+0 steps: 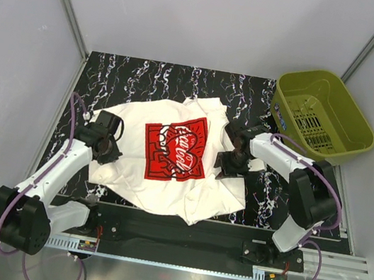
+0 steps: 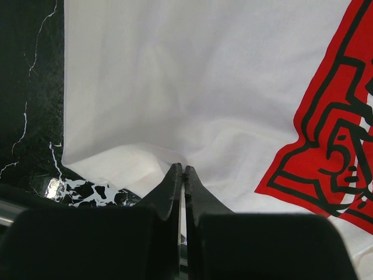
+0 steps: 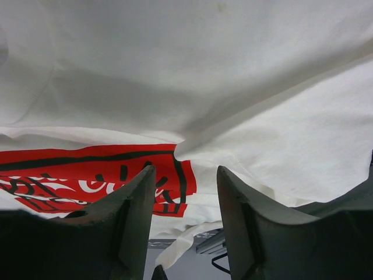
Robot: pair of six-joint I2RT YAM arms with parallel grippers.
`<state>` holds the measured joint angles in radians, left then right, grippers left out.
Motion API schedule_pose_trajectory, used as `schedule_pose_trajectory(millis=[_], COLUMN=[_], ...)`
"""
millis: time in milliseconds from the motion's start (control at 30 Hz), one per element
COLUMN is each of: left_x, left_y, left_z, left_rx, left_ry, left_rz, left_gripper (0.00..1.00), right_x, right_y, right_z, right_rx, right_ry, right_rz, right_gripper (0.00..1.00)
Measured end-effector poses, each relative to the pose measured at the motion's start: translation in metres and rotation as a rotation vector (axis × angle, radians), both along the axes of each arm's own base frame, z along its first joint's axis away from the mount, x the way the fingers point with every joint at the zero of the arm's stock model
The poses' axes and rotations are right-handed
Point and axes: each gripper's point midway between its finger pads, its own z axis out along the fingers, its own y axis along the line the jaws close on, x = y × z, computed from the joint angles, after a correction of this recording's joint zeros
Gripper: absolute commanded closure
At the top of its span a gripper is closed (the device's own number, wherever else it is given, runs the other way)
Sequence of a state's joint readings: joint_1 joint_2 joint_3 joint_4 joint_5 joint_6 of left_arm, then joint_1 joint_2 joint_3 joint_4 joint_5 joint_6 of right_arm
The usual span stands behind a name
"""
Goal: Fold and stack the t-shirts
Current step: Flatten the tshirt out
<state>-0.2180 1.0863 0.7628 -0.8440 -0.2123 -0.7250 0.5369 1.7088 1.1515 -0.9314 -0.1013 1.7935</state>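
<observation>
Tee [image 1: 127, 173] spread mid-counter [image 1: 147, 76], red print [image 1: 163, 152] up; white script looks like Coca-Cola, not sure. L tool [image 2: 183, 174] closed, pinching tee's left edge. R tool [image 3: 186, 175] open at right edge.

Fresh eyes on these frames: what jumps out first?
The white t-shirt with its big red graphic, spread face up in the middle of the black marbled table. Next, the arms flanking it: the left claw is pinched shut on the shirt's left edge, and the right claw is open over its right side. Then the olive-green basket at the table's far right corner.
</observation>
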Motion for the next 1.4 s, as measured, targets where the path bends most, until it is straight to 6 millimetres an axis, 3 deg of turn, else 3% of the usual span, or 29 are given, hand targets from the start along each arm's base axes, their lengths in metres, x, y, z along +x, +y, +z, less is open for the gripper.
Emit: schedule_pose_trajectory(millis=[767, 867, 1067, 1133, 1267, 1400], left_x=[0.000, 0.000, 0.002, 0.004, 0.005, 0.017], left_y=[0.002, 0.002, 0.001, 0.001, 0.001, 0.003], left_z=[0.002, 0.002, 0.006, 0.008, 0.018, 0.047], left_rx=[0.019, 0.020, 0.019, 0.018, 0.021, 0.034], left_ry=[-0.002, -0.001, -0.012, -0.017, -0.021, -0.076], left_rz=[-0.045, -0.048, -0.050, -0.049, -0.048, -0.043], left_gripper=[1.00, 1.00, 1.00, 1.00, 1.00, 1.00], right_x=[-0.003, -0.004, -0.005, -0.004, 0.004, 0.035], right_y=[0.002, 0.002, 0.004, 0.005, 0.006, 0.009], right_z=[-0.028, -0.030, -0.030, -0.030, -0.017, 0.032], right_rx=[-0.014, -0.008, 0.005, 0.009, 0.007, 0.036], right_ry=[0.081, 0.082, 0.084, 0.077, 0.013, -0.235], right_rz=[-0.088, -0.089, -0.080, -0.063, 0.018, 0.150], right_gripper=[0.53, 0.62, 1.00, 1.00, 1.00, 1.00])
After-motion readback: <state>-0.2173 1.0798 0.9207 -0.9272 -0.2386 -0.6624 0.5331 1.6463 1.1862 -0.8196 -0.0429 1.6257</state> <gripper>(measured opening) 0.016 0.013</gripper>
